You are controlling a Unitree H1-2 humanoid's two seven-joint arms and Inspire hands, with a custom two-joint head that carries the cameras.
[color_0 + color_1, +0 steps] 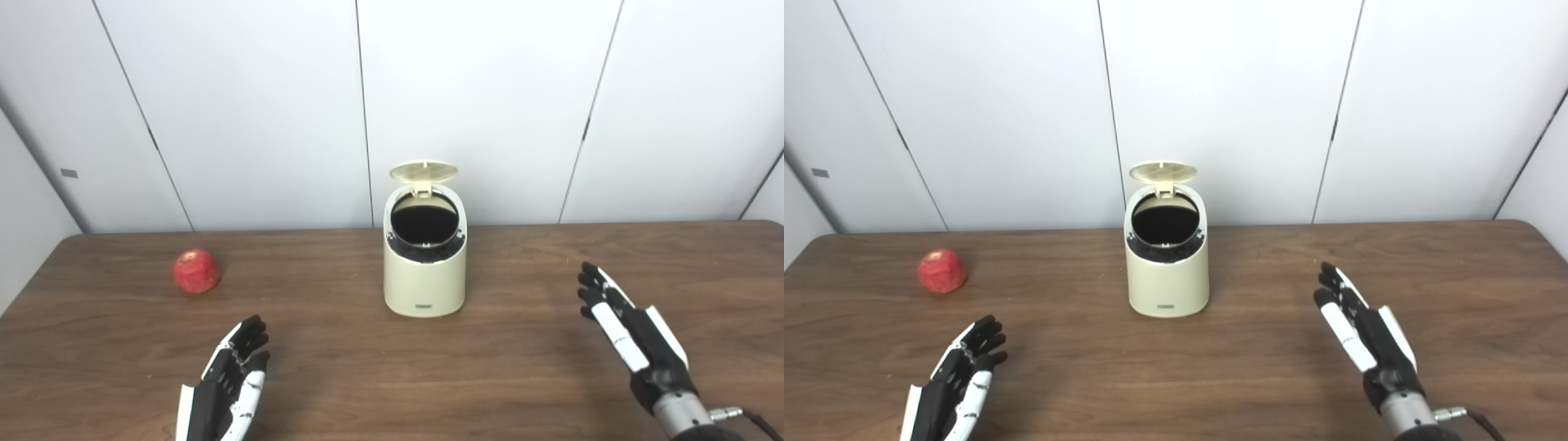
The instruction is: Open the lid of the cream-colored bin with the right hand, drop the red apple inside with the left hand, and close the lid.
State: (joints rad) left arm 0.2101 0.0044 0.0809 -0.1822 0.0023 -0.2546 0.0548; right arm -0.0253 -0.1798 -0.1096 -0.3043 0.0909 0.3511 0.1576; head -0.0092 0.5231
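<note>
The cream-colored bin [424,282] stands upright at the middle of the brown table [392,380]. Its round lid [424,171] is flipped up at the back, and the dark inside shows. The red apple [195,271] lies on the table to the left of the bin, well apart from it. My left hand [229,383] hovers open near the front left, below and to the right of the apple, holding nothing. To the right of the bin my right hand [631,334] is open too, fingers stretched toward the back, apart from the bin.
White wall panels [245,110] rise right behind the table's back edge, close behind the bin. The table's left edge runs near the apple. Bare wood lies between the hands and the bin.
</note>
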